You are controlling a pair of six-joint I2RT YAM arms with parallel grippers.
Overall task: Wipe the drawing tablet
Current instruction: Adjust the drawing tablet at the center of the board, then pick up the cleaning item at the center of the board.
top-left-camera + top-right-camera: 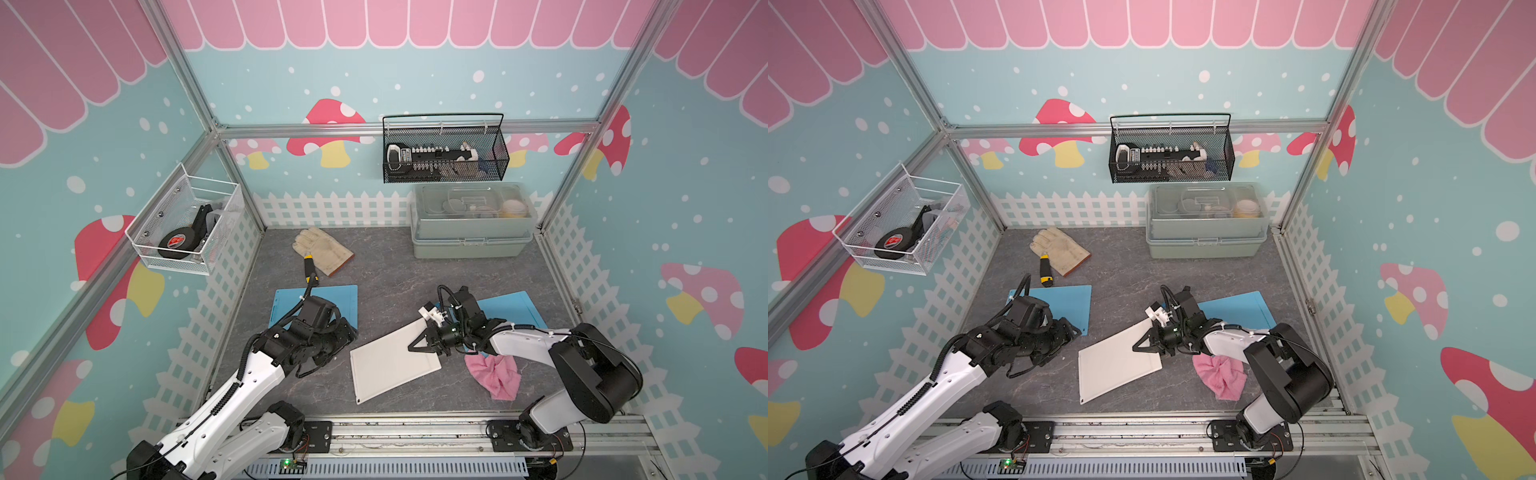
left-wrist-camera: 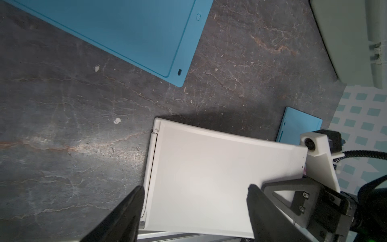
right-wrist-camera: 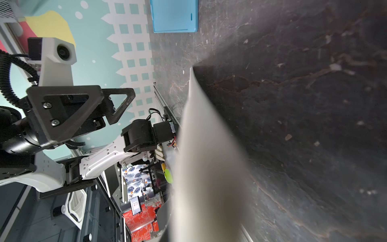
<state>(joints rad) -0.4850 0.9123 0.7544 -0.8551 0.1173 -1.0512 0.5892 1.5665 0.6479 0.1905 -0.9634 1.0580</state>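
Right jaws are being clamped on the 2 o'clock edge of the drawing tablet, left jaws held apart; wiping seems unstarted, pink cloth lying unused at 3 o'clock.

readable text: none | tape roll label: too small

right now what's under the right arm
A crumpled pink cloth on the grey table; the right arm covers its far edge, so what lies there is hidden.
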